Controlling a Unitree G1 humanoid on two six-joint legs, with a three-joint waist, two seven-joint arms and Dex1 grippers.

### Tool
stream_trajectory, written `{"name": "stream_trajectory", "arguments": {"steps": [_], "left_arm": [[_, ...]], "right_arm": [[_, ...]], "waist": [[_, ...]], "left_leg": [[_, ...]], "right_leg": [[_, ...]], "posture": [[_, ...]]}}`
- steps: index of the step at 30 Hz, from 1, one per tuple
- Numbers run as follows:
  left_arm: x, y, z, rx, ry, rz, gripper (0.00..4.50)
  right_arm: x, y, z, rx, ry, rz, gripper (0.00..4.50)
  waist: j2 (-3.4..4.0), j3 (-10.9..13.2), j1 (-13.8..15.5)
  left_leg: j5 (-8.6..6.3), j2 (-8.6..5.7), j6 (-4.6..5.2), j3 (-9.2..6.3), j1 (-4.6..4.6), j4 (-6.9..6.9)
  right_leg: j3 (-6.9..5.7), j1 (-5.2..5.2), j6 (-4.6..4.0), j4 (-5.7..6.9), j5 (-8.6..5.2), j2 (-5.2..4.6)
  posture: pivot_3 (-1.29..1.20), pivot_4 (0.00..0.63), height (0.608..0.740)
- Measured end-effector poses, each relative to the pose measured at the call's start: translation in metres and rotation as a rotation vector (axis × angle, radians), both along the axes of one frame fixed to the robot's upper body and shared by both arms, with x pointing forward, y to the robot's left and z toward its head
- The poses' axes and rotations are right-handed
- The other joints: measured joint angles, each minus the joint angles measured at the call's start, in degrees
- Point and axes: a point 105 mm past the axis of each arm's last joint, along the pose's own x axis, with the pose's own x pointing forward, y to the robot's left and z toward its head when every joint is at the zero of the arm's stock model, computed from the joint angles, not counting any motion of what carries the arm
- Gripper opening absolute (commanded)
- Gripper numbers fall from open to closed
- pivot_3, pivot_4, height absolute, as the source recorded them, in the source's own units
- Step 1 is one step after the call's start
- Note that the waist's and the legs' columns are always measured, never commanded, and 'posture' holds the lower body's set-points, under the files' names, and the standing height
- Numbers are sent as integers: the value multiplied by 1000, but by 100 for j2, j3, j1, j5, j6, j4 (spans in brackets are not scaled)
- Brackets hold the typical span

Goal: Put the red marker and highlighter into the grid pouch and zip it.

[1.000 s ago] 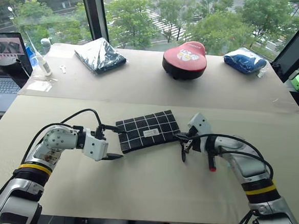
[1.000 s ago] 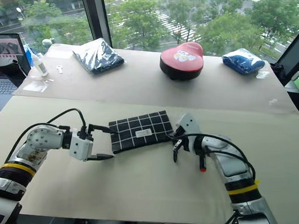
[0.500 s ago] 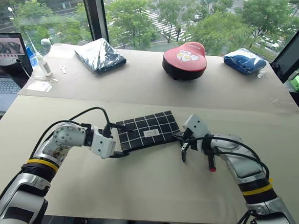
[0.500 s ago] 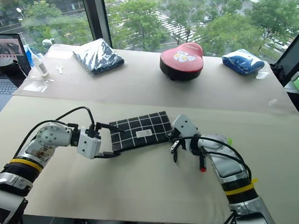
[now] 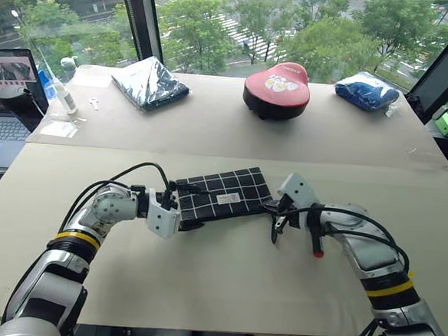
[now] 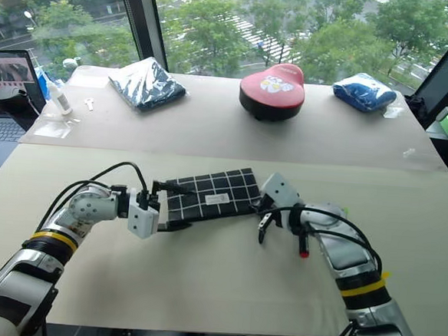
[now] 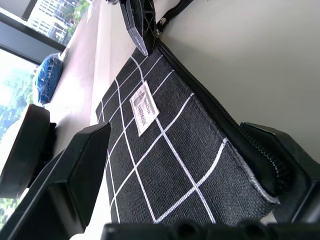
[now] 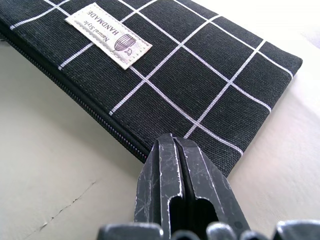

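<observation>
Grid pouch (image 5: 220,196) flat on tabletop (image 5: 225,268), long axis left-near to right-far, left gripper (image 7: 200,165) astride left end w/ gap, right gripper (image 8: 181,165) closed at right end.

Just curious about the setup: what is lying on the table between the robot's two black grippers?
The flat black grid pouch with white lines spans from left gripper to right gripper, in both eye views.

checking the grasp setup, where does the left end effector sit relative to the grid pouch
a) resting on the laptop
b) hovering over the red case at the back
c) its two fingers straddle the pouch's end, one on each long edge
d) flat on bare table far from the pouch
c: in the left wrist view the fingers flank the grid pouch, and the left end effector sits at its end.
</observation>
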Motion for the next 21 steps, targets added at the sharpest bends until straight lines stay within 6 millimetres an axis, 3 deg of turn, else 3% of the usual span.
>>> {"name": "stream_trajectory", "arguments": {"steps": [7,13,18,21], "left_arm": [[-2,-3,3,-23,20,-24,89],[-3,-5,2,-12,38,-41,20],[-4,-7,-5,3,104,-13,0],[-3,-4,-11,-5,158,23,0]], "right_arm": [[0,-1,0,2,1,-4,0],[-1,-2,0,4,2,-10,0],[11,-2,5,151,44,-117,1472],[17,-17,24,332,122,-209,2472]], "waist": [[0,0,-2],[0,0,0],[-1,0,-24],[0,0,-16]], "left_leg": [[-1,0,1,0,0,0],[-1,0,2,0,0,1],[0,3,0,2,-1,0],[1,5,-1,0,-16,0]], "right_leg": [[0,0,0,0,0,0],[0,1,0,-1,0,0],[2,-2,0,1,0,3],[3,-16,-1,4,0,3]], "posture": [[0,150,740],[0,150,740],[0,150,740],[0,150,740]]}}
